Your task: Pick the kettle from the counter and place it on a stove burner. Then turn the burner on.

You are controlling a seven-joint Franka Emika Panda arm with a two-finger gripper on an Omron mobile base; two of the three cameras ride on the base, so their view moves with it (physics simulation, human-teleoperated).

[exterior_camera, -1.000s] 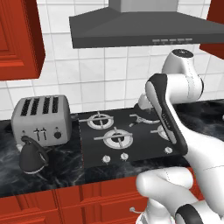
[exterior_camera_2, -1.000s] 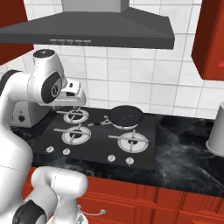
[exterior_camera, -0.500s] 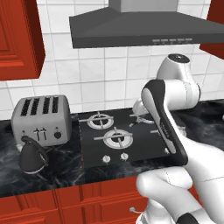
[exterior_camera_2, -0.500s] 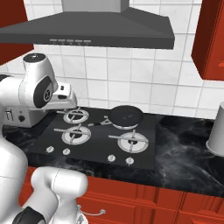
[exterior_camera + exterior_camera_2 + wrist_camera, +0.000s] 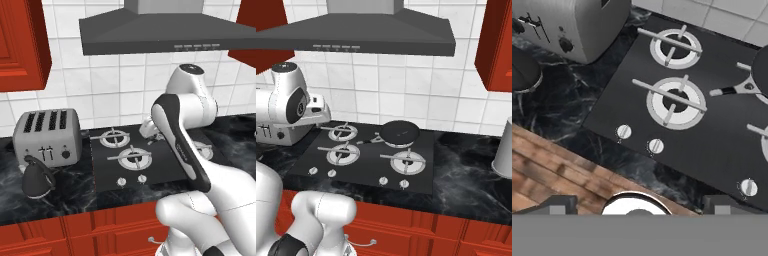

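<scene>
1. Kettle (image 5: pixel 37 180) sat on the counter (image 5: pixel 65 200), near edge, left of the stove (image 5: pixel 135 160) and just in front of the toaster (image 5: pixel 47 137). Not lifted, nothing touching it.
2. Step in hand, as I judged it: the reach toward the kettle, with grasp, carry to a burner and knob turn all not yet done.
3. Gripper (image 5: pixel 639 202) hung above the stove's near-left area, fingers (image 5: pixel 559 205) spread wide apart, nothing between them.
4. Relative to the hand, the kettle lay well off to the left and lower; in the hand view just its dark rounded edge (image 5: pixel 522 70) showed at the left border, beside the toaster.
5. Next move likely called for swinging left past the stove edge, dropping over the arched handle, then closing on it.
6. Near-left burner (image 5: pixel 134 159) sat bare, so a likely landing spot; pan (image 5: pixel 399 133) took the far-right one.
7. Knobs (image 5: pixel 131 180) ran along the stove's near edge.
</scene>
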